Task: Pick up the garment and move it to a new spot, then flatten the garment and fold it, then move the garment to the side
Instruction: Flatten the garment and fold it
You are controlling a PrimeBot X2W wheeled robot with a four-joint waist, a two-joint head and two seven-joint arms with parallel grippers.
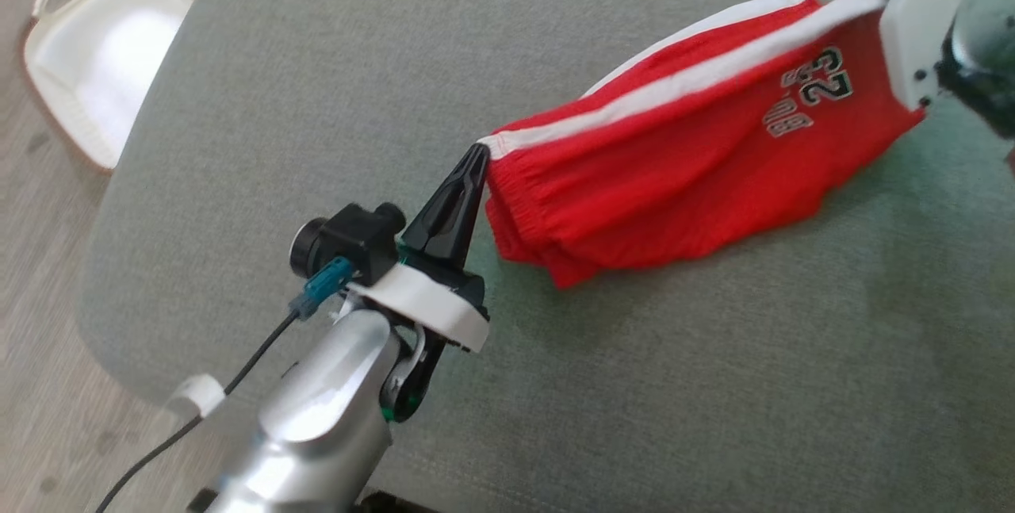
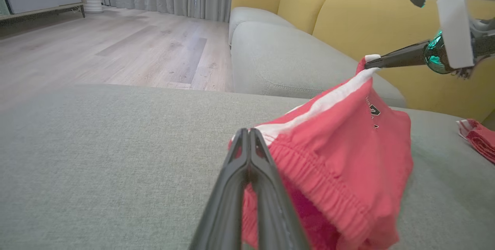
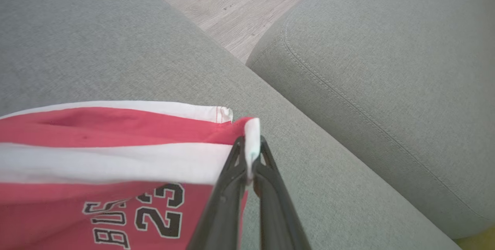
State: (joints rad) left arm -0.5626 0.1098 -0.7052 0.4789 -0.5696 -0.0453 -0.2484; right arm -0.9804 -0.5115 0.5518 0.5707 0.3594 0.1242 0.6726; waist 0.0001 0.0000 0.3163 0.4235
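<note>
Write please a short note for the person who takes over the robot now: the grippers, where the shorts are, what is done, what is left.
Left gripper: shut on the waistband corner of the red shorts.
Right gripper: shut on the hem corner at the white stripe.
Shorts hang stretched between them over the grey cushion.
Done: pickup.
Left: lay flat, fold, move aside.

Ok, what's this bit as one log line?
red shorts: stretched over grey cushion | left jaws: shut on waistband | right jaws: shut on hem
</note>
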